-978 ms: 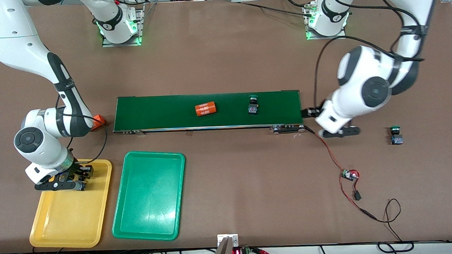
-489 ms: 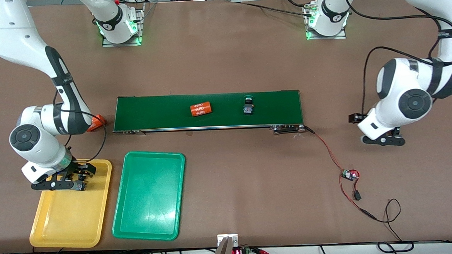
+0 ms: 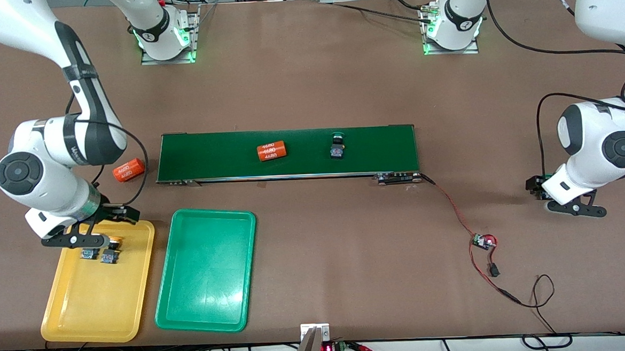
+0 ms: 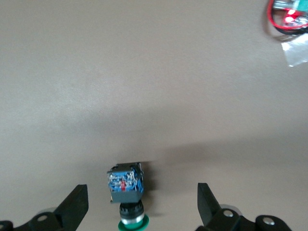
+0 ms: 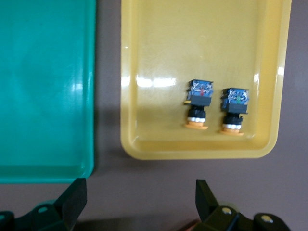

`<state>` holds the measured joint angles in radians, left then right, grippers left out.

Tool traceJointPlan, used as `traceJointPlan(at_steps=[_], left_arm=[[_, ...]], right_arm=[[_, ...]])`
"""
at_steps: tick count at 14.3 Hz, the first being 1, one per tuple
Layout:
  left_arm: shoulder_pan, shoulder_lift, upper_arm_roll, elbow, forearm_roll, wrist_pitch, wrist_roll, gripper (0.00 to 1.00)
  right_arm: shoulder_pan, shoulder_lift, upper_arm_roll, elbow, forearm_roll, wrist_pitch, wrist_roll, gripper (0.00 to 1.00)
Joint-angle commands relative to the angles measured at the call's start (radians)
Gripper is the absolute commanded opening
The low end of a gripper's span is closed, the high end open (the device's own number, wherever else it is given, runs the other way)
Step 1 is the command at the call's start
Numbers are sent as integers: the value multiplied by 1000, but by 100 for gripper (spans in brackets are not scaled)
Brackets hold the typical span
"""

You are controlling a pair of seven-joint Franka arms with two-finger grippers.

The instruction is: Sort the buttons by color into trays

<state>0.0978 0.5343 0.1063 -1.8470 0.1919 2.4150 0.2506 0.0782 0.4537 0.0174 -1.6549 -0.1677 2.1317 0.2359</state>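
Yellow tray (image 3: 97, 310): we saw two yellow-orange buttons lying side by side in it, one (image 5: 198, 104) and the other (image 5: 234, 109), at the tray's end nearer the conveyor belt (image 3: 290, 153).
Right hand (image 3: 88, 230): we found it released, fingers spread wide, above that same tray end, holding nothing.
Green tray (image 3: 206, 272): it lay beside the yellow one, toward the left arm's end.
Green button on belt (image 3: 336, 145): it sat beside an orange cylinder (image 3: 271, 151).
Second cylinder (image 3: 129, 169): it lay on the worktop (image 3: 308, 90) off the belt's end.
Left hand (image 4: 139, 214): we saw it spread open, low over the other green button (image 4: 127, 192), one finger on either side, not touching.
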Motion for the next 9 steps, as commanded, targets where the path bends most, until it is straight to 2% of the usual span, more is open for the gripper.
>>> traceJointPlan(at_steps=[1, 3, 5, 7, 8, 9], left_arm=[[13, 21, 19, 8, -28, 76, 94, 100], [46, 62, 29, 8, -61, 99, 118, 100], [53, 88, 29, 5, -178, 99, 127, 100], [53, 93, 29, 3, -189, 99, 134, 100], [54, 96, 29, 3, -190, 99, 137, 98], [56, 101, 29, 3, -190, 99, 137, 92]], right_arm=[[54, -94, 3, -92, 8, -33, 77, 100], [61, -153, 36, -146, 55, -59, 124, 100], [63, -208, 64, -213, 71, -59, 141, 100], [61, -260, 101, -268, 73, -64, 166, 100], [61, -283, 117, -295, 73, -62, 192, 100], [61, -296, 136, -315, 73, -62, 216, 100]])
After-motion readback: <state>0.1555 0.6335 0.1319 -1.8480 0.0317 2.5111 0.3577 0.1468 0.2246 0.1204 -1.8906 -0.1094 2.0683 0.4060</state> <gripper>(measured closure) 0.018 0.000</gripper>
